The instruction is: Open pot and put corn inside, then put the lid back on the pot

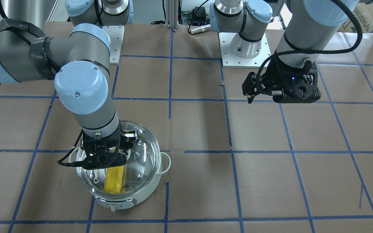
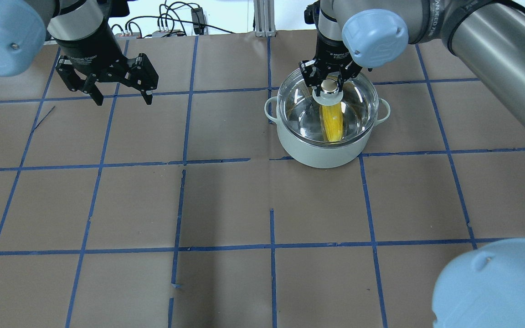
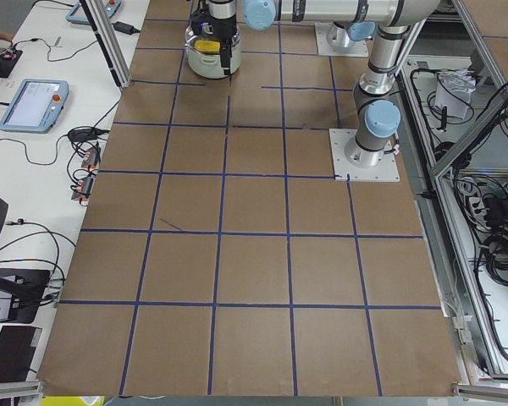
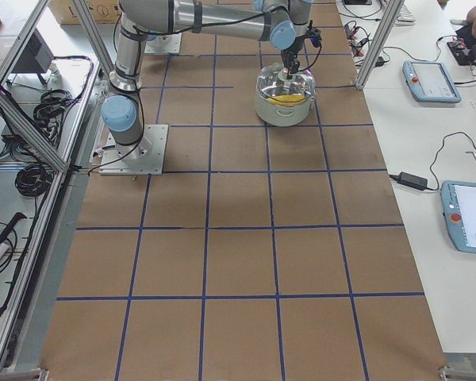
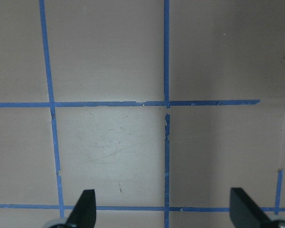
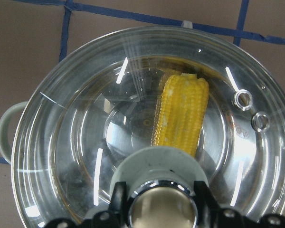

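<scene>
Seen from overhead, the pot (image 2: 321, 157) stands on the worktop (image 2: 226, 205) toward 1 o'clock. The corn (image 2: 332, 123) lies inside it under the lid (image 2: 358, 105), which sits on the rim. The right tool (image 2: 329, 85) is clamped narrow on the lid's knob (image 6: 161, 211). The left tool (image 2: 123, 100), spread wide, hangs above the worktop near 10 o'clock.

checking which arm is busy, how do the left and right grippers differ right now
The left gripper has its fingers spread wide; the right gripper has them closed on the knob of the lid. The left gripper hangs empty over the table; the right gripper is over the lidded pot with the corn inside. Both are black, two-fingered and point down.
</scene>
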`<action>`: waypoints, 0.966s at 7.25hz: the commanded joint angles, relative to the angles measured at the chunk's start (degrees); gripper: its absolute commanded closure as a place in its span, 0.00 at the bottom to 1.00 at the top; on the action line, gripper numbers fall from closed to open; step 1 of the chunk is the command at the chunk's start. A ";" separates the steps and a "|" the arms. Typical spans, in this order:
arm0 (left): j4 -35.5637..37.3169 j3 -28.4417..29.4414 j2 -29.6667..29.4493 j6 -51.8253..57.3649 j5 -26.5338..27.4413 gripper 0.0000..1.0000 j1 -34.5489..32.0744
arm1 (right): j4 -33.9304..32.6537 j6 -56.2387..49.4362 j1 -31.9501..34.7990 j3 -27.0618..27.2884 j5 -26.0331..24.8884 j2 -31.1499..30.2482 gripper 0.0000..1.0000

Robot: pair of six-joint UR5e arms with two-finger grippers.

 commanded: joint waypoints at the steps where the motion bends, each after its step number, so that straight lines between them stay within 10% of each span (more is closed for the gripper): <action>1: 0.00 -0.04 0.00 -0.02 0.04 0.00 -0.09 | -0.10 0.05 -0.03 0.02 -0.09 0.44 0.49; 7: 0.44 0.49 -0.09 -0.02 0.04 0.00 -0.09 | -0.10 0.14 0.06 0.02 0.00 -0.09 0.49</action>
